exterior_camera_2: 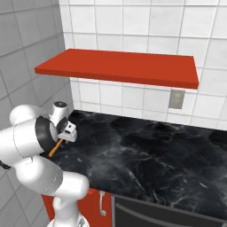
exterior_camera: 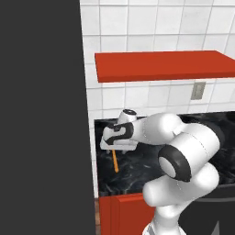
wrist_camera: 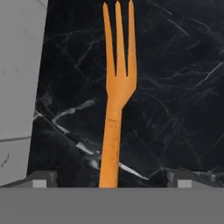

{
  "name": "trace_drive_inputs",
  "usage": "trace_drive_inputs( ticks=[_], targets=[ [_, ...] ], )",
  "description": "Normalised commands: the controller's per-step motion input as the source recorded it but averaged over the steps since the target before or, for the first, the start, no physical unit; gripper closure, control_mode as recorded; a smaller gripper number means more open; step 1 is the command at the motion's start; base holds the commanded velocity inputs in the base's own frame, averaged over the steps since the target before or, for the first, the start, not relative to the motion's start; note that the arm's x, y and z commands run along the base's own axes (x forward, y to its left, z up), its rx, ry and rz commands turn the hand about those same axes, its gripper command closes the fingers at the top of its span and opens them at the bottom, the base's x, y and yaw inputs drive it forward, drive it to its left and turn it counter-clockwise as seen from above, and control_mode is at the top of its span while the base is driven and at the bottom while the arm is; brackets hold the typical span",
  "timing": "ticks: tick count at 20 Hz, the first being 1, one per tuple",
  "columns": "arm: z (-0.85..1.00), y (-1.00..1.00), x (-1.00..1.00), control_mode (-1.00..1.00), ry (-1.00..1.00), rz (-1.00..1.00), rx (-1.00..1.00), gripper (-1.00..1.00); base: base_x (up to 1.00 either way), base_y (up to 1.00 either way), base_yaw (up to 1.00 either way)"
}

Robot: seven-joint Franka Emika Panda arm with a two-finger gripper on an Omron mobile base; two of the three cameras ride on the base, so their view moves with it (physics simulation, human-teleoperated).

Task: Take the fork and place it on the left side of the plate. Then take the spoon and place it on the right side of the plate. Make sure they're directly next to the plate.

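The bright-orange fork [wrist_camera: 117, 83] lies flat on the black marble counter [wrist_camera: 175, 87], tines pointing away from the hand, close to the grey side wall. My gripper [wrist_camera: 111, 179] hovers just above its handle, open, with one dark fingertip [wrist_camera: 41, 178] far out on each side and neither touching it. From the left base camera the fork [exterior_camera: 114, 161] sticks out below the gripper [exterior_camera: 117, 148]. From the right base camera the fork [exterior_camera_2: 55, 148] peeks out under the gripper [exterior_camera_2: 67, 136] beside my arm. The plate and the spoon are out of view.
A red shelf [exterior_camera_2: 119, 66] hangs on the tiled wall above the counter [exterior_camera_2: 146, 150], with a wall outlet [exterior_camera_2: 176, 99] under it. A tall dark panel [exterior_camera: 43, 114] bounds the left side. Red cabinet fronts [exterior_camera: 124, 213] sit below the counter edge.
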Motion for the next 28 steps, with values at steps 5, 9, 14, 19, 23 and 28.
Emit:
trace_drive_inputs(
  ticks=[5,9,14,19,23,28],
  targets=[
    [-0.34,0.0,0.21,-1.0,0.0,0.0,-0.01,-1.0,0.0,0.0,0.0],
    [-0.26,0.0,0.17,-1.0,0.0,0.0,0.0,-1.0,0.0,0.0,0.0],
    [-0.37,0.03,0.1,-1.0,0.0,0.0,-0.01,1.0,0.0,0.0,0.0],
    [-0.39,0.04,0.01,-1.0,0.05,0.0,-0.02,1.0,0.0,0.0,0.0],
    [-0.28,0.0,-0.04,-1.0,0.0,0.0,0.0,1.0,0.0,0.0,0.0],
    [-0.11,-0.09,-0.23,-1.0,-0.05,0.0,0.0,1.0,0.0,0.0,0.0]
  ],
)
